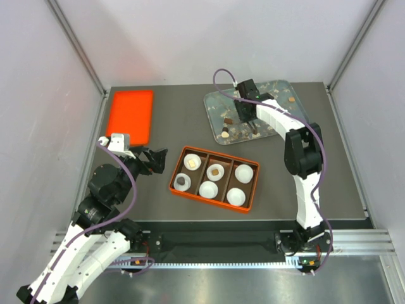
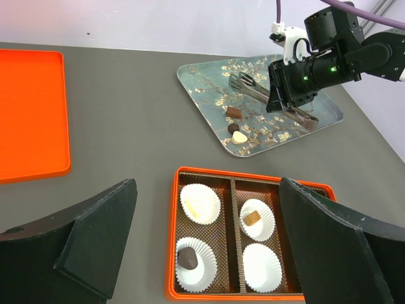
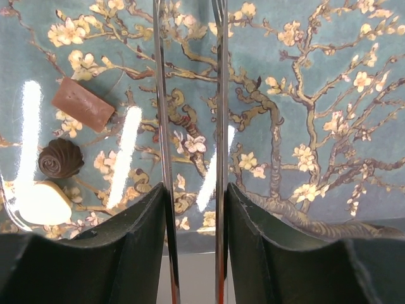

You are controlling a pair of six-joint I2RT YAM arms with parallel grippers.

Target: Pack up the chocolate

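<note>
An orange box holds six white paper cups. Three cups hold chocolate: a pale piece, a tan piece and a dark piece. On the blossom tray lie a brown bar, a dark swirl and a pale piece. My right gripper is shut on metal tongs, held over the tray just right of those pieces. My left gripper is open and empty, just left of the box in the top view.
A flat orange lid lies at the back left. One more small piece lies near the tray's far right corner. White walls close in the table on three sides.
</note>
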